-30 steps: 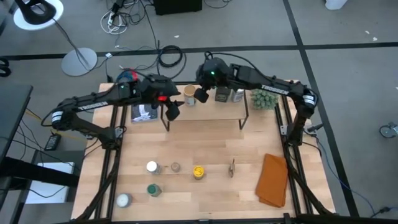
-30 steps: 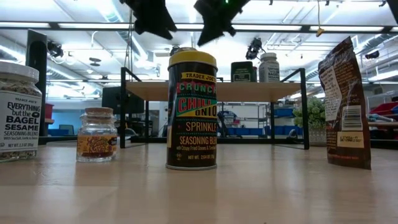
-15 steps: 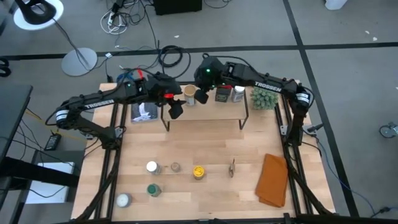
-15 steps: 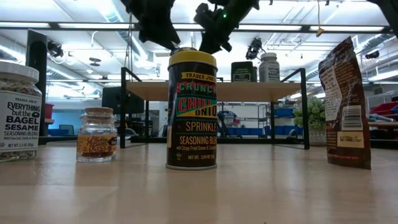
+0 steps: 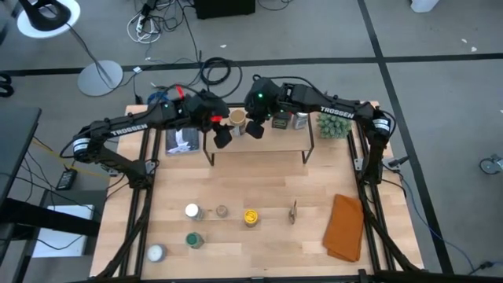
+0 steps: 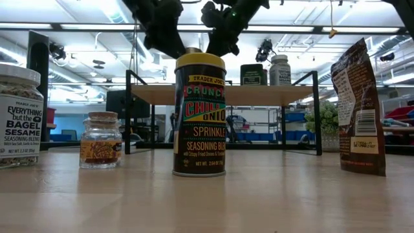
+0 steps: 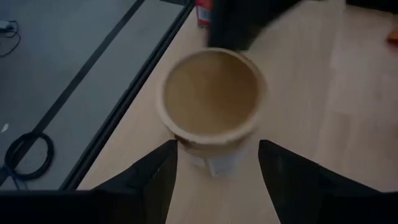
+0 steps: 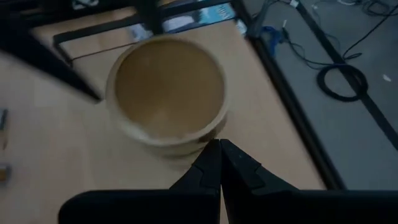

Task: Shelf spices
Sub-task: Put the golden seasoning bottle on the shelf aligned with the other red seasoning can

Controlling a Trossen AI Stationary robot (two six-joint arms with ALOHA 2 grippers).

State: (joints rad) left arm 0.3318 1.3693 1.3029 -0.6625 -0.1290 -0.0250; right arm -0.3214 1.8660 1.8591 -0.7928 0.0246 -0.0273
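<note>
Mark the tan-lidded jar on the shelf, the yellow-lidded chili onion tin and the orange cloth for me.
tan-lidded jar (image 7: 211,93): left wrist view, centre of its round lid.
yellow-lidded chili onion tin (image 6: 200,116): low view, middle of its label.
orange cloth (image 5: 344,228): high view, middle of the fabric.

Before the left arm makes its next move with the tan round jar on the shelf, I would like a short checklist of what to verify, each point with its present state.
1. The tan round jar with the wide lid stands upright on the low wooden shelf with black legs: ok.
2. The left gripper has its jaws open on either side of the jar: ok.
3. The jaws touch the jar: cannot tell.
4. The right gripper is shut and holds nothing: ok.
5. The right gripper is clear of the jar: not ok, it sits close beside it.
6. The dark square tin and the white-capped jar stand apart from the tan jar: ok.
</note>
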